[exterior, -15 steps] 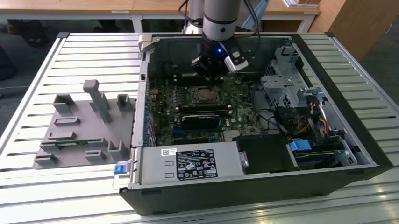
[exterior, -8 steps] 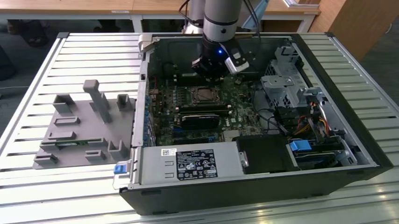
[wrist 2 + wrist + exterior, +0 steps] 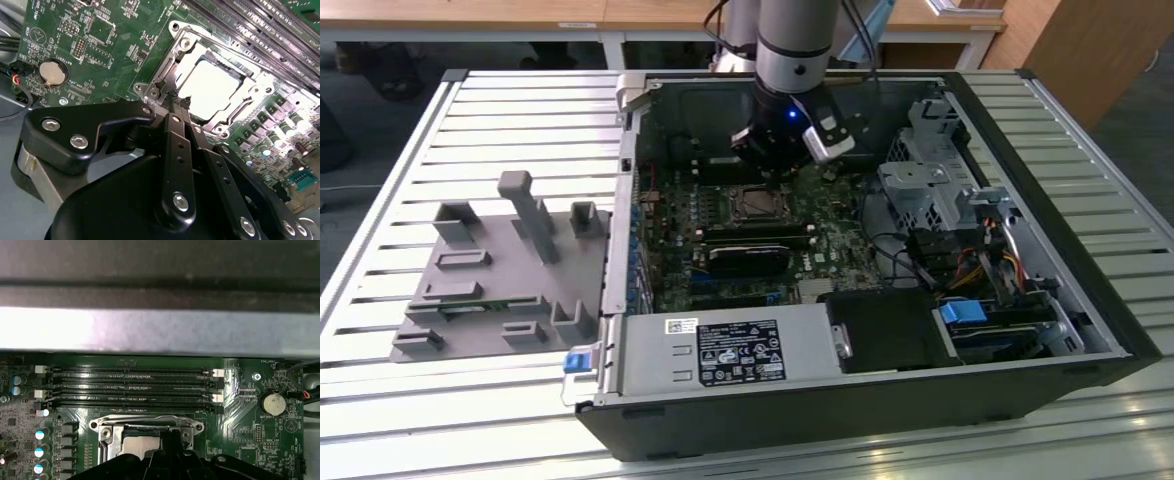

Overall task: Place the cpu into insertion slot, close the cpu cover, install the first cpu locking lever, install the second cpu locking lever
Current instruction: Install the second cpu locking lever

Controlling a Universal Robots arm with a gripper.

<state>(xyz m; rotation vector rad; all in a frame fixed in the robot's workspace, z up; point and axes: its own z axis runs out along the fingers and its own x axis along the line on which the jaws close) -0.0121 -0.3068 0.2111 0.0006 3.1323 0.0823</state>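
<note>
The cpu (image 3: 212, 85) is being seen seated in the insertion slot (image 3: 755, 204), cpu cover (image 3: 182, 55) lowered around it. The gripper (image 3: 179, 102), fingers together, is being held at a locking lever; levers are judged unfinished.

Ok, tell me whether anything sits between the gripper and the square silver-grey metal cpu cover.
Nothing visible does. The black gripper has its tips right at the edge of the silver-grey metal cpu cover, which lies flat over the pale cpu.

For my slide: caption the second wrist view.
Gripper at the edge of the cpu cover, cpu seated inside.
</note>
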